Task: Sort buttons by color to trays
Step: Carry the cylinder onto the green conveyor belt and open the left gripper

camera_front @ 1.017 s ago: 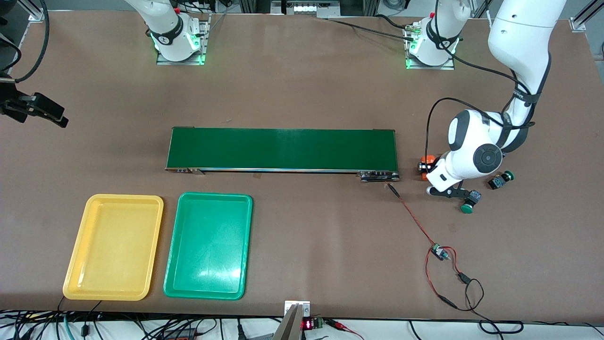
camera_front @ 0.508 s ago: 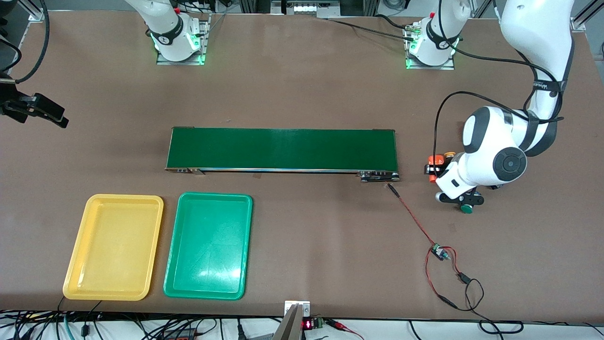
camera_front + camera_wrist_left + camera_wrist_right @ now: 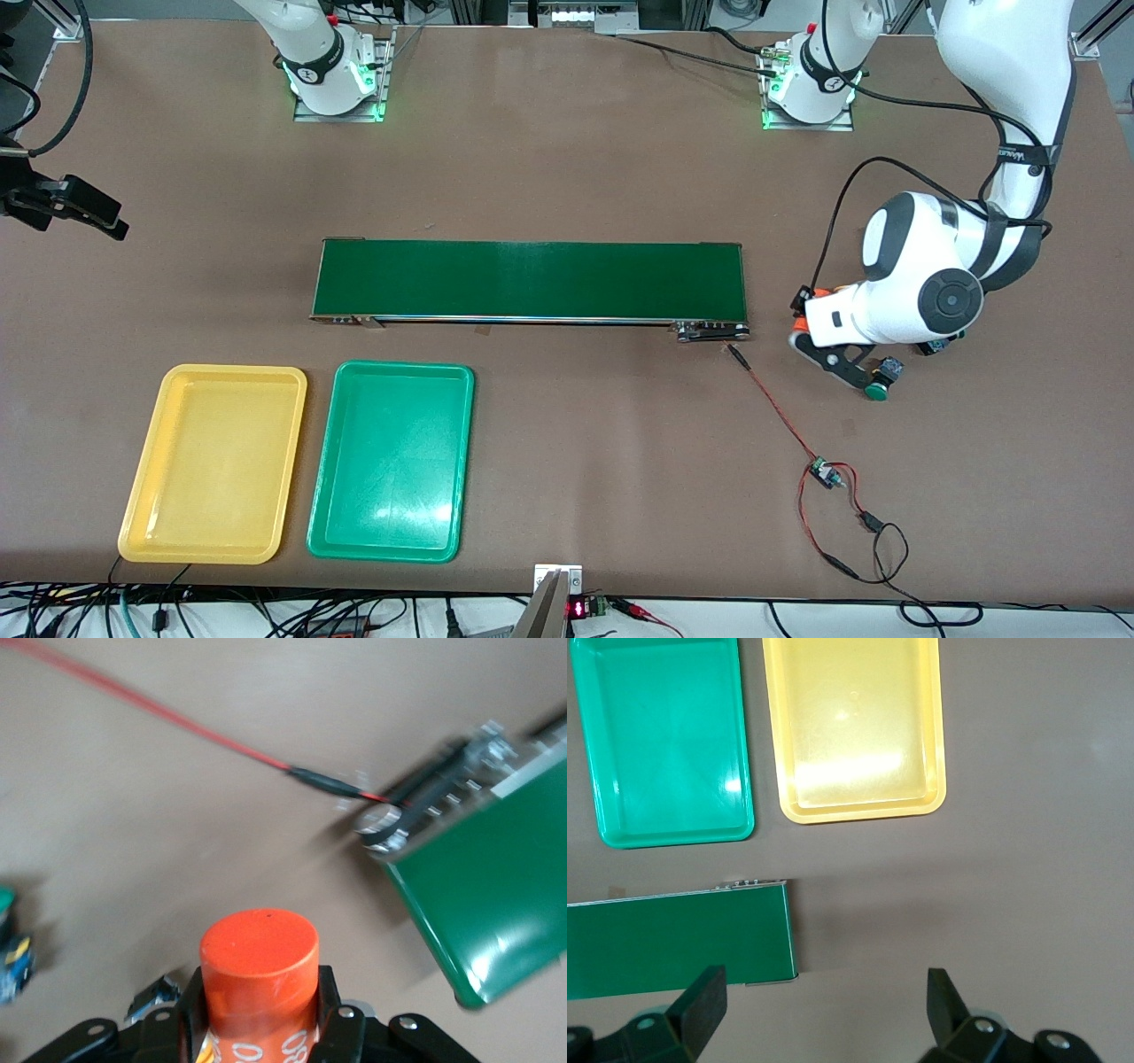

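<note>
Clamped fingers of the left gripper (image 3: 803, 326) grasp an orange cylinder with white print (image 3: 259, 957), low over the table at the left arm's end of the long dark-green conveyor belt (image 3: 532, 279), at mid-height in the front view. One green-capped push-button with a dark blocky body (image 3: 877, 387) lies on the table just beside that gripper, nearer the front camera, well apart from the shallow yellow plastic tray (image 3: 213, 372) and the matching green plastic tray (image 3: 403, 366) low in the frame. The right arm waits, the right gripper (image 3: 824, 1010) spread wide above bare table in the upper corner by its own end.
</note>
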`<state>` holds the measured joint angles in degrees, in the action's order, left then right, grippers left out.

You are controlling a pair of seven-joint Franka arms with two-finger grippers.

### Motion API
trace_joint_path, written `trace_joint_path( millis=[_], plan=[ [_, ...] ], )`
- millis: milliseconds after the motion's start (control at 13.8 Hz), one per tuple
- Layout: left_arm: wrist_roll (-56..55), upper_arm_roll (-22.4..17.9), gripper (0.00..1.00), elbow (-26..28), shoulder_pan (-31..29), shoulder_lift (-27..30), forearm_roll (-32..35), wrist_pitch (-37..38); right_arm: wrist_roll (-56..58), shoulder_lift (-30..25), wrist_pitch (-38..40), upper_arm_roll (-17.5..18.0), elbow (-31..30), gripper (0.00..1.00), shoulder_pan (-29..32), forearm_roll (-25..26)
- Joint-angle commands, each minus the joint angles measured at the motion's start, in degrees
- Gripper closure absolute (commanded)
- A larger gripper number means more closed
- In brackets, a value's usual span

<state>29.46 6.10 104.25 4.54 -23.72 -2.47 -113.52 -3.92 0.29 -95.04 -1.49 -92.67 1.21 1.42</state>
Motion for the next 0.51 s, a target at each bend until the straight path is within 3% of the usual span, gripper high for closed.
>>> trace_joint_path(
  millis=[0, 218, 436],
  plan=[
    [10.0, 3.0, 1.00, 3.2, -0.5, 3.2, 0.1, 1.3, 0.3, -0.1, 0.3, -0.1, 0.2, 0.00, 0.1, -0.9],
    [17.3, 7.5, 1.00, 4.3, -0.1, 3.8, 0.5, 2.6, 0.3, -0.1, 0.2, -0.1, 0.2, 0.00, 0.1, -0.9],
    [31.1, 8.6, 1.00, 5.2, -0.5, 3.2, 0.6, 1.7, 0.3, -0.1, 0.2, -0.1, 0.2, 0.00, 0.1, -0.9]
  ],
)
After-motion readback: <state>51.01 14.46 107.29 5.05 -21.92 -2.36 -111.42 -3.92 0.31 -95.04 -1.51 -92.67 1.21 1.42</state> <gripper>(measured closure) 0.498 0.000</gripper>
